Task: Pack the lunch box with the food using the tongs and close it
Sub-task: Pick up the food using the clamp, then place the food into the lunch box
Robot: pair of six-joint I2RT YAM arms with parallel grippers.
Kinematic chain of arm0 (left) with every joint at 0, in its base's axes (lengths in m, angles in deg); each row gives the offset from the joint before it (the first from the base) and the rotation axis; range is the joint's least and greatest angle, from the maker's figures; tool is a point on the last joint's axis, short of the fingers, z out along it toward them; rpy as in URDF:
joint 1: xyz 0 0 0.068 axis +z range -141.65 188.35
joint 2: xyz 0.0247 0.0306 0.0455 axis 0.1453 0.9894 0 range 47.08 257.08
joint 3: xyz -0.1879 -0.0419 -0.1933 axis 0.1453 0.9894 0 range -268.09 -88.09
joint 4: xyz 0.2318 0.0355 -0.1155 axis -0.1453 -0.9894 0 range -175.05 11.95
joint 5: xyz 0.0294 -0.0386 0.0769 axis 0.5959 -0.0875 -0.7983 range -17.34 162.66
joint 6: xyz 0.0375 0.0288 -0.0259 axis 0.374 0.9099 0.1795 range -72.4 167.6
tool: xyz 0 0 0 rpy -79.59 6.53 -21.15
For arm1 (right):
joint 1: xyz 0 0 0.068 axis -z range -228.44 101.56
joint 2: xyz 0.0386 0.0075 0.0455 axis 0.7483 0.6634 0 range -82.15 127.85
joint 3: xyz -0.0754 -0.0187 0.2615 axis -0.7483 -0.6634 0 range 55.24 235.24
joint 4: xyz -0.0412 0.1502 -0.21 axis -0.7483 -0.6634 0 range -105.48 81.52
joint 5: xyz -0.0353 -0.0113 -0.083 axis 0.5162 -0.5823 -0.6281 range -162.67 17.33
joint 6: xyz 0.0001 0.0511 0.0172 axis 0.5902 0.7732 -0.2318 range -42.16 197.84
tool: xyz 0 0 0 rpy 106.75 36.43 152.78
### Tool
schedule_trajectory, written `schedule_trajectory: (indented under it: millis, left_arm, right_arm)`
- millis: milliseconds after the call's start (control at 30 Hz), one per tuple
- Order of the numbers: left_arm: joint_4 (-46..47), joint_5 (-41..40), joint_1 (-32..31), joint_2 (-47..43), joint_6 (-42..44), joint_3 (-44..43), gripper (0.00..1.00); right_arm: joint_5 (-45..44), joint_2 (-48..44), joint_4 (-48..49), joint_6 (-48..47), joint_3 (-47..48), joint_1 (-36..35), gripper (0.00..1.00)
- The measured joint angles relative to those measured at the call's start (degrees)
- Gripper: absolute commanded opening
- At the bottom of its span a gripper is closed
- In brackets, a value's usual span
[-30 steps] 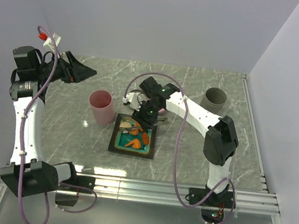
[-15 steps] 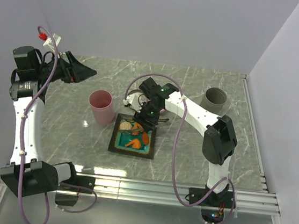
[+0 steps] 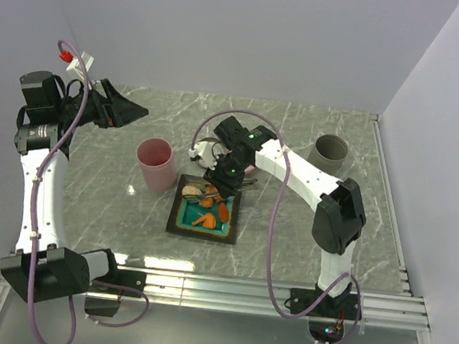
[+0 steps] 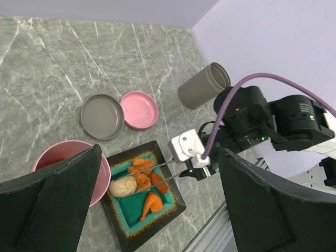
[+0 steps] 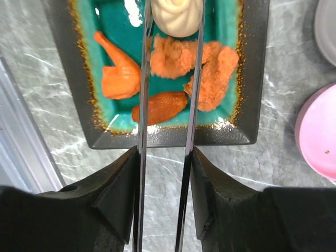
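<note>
A grey-green, marble-patterned tabletop [image 3: 313, 240] fills the scene; plain pale lavender-white panels close it in, a far wall [image 3: 253, 34], a left wall [image 3: 6, 22] and a right wall [image 3: 454, 164]; ribbed aluminium rails [image 3: 265, 296] run along its near edge and right side; soft, even light leaves a faint glare by the near rail.

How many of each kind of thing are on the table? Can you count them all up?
Cups: 2 (pink cup, grey cup)
Lids: 2 (pink lid, grey lid)
Plates: 1 (teal plate)
Pairs of tongs: 1
Food: 5 (4 orange food pieces, 1 pale bun)
Total: 11
</note>
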Motion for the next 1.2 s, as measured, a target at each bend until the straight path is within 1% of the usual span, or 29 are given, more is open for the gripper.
schedule_trajectory:
  millis: [400,533,700,833,1000,1100,1200]
  left_arm:
    - [-0.7,0.0,0.0,0.0,0.0,0.0,0.99]
    - [-0.8,0.0,0.0,0.0,0.1,0.0,0.99]
    - [-0.7,-0.8,0.0,-0.4,0.0,0.0,0.99]
    - [-0.8,-1.6,0.0,-1.2,-0.2,0.0,0.99]
    - [-2.8,-3.5,0.0,-1.3,0.1,-0.3,0.99]
    - [-5.3,-6.7,0.0,-1.0,1.6,-1.6,0.99]
    - [-7.3,-8.1,0.4,-0.3,3.0,-3.5,0.99]
  right_arm:
    - [3.3,-6.6,0.2,3.7,2.7,0.0,0.42]
    - [4.8,-10.4,0.2,5.5,3.2,0.0,0.42]
    - [6.4,-12.8,0.2,7.5,8.2,0.0,0.42]
    - [6.8,-10.9,0.8,9.5,13.6,0.0,0.43]
    - [7.0,-4.6,2.4,11.6,21.4,-0.1,0.43]
    - [6.9,-1.2,2.8,12.6,23.1,-0.2,0.44]
    - [6.6,1.3,2.8,13.0,23.3,-0.3,0.45]
